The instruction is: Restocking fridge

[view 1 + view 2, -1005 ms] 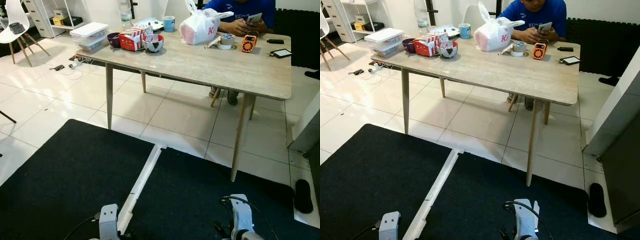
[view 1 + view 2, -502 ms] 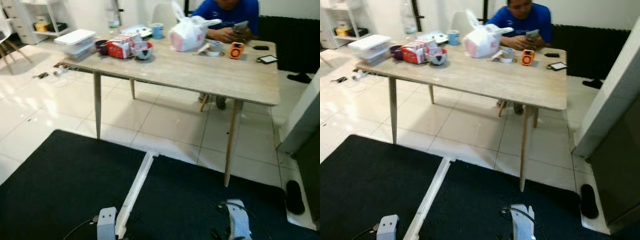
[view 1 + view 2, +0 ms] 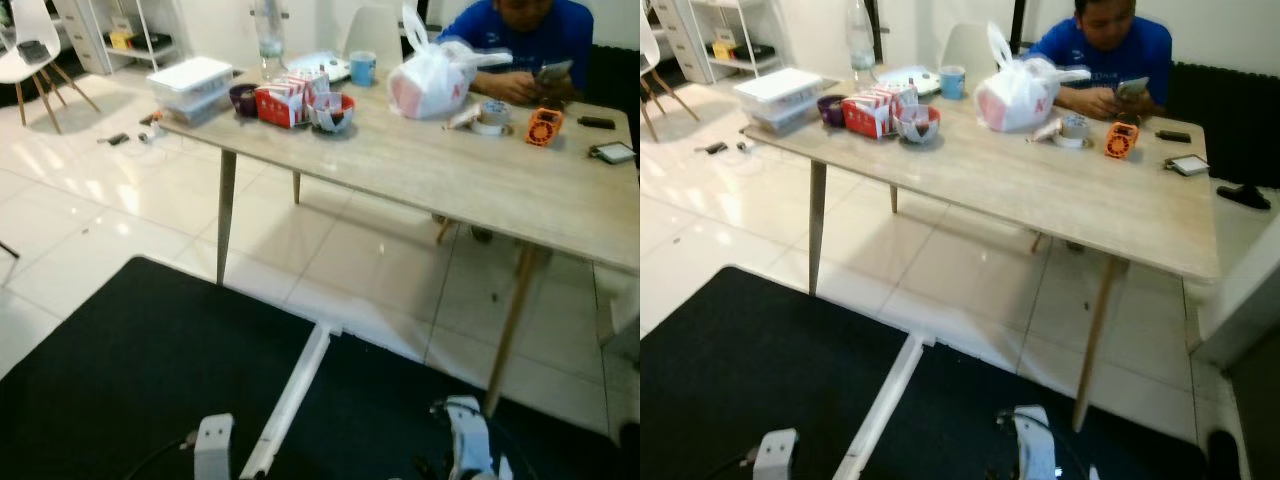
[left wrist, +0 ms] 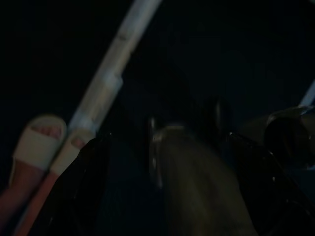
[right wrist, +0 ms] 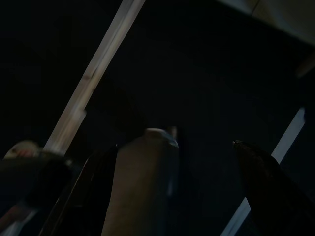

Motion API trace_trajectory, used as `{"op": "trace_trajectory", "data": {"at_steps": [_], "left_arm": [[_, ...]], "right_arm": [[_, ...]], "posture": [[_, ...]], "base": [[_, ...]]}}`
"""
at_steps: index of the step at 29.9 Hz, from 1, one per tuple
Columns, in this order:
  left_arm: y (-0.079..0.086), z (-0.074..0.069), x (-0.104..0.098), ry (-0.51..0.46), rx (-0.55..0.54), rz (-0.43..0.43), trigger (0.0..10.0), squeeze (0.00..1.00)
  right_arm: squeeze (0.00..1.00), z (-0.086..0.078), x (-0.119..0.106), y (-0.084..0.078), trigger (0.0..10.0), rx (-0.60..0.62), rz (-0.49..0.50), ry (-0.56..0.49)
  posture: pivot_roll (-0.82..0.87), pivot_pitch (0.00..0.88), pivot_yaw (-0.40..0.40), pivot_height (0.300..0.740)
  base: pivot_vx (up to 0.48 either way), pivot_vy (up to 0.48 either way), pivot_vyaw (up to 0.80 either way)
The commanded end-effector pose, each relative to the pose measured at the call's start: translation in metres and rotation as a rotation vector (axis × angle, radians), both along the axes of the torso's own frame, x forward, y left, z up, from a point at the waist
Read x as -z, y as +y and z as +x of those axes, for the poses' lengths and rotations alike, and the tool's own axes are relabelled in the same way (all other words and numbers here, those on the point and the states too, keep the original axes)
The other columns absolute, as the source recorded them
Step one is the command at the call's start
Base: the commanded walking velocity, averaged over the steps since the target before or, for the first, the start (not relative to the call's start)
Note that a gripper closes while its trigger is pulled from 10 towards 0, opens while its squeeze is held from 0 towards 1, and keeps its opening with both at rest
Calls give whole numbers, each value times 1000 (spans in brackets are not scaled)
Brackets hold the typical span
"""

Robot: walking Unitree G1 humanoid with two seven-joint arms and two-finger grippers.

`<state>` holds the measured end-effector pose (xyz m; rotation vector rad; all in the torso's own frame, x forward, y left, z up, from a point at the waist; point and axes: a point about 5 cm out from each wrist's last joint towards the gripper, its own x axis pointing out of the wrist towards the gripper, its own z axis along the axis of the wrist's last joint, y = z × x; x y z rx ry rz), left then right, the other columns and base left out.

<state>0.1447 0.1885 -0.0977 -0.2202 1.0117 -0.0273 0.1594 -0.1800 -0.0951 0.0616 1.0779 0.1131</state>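
A long wooden table (image 3: 450, 185) stands ahead on white tiles. On it are a white plastic bag (image 3: 432, 78), a red carton (image 3: 283, 103), a patterned bowl (image 3: 333, 112), a purple bowl (image 3: 244, 98), stacked clear containers (image 3: 195, 85), a blue cup (image 3: 363, 67) and a bottle (image 3: 268, 30). Both arms hang low over the black mat, the left wrist (image 3: 213, 445) and right wrist (image 3: 463, 450) at the bottom edge. In the dark wrist views my left gripper (image 4: 167, 137) and my right gripper (image 5: 174, 145) have their fingers spread apart, gripping nothing.
A person (image 3: 530, 40) in a blue shirt sits at the table's far side with a phone. A white strip (image 3: 295, 400) divides the black mat (image 3: 120, 370). A white chair (image 3: 30, 50) and shelves (image 3: 120, 30) stand far left. A white-sided unit (image 3: 1245, 285) is at the right.
The whole picture has shifted and the table looks nearer, so the camera moved. Both arms still hang low and the things on the table stay put.
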Motion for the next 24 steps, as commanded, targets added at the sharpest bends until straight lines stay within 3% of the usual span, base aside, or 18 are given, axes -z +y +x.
{"op": "trace_trajectory", "data": {"at_steps": [1,24], "left_arm": [[0,-4,2,20,7,7,10000,0],[-1,-3,2,19,11,8,10000,0]], "right_arm": [[0,2,-1,-2,10000,3,-8,-4],[0,1,0,-1,10000,3,-19,5]], "posture": [[-39,0,28,740],[-38,0,28,740]], "base": [[356,0,0],[358,0,0]]}}
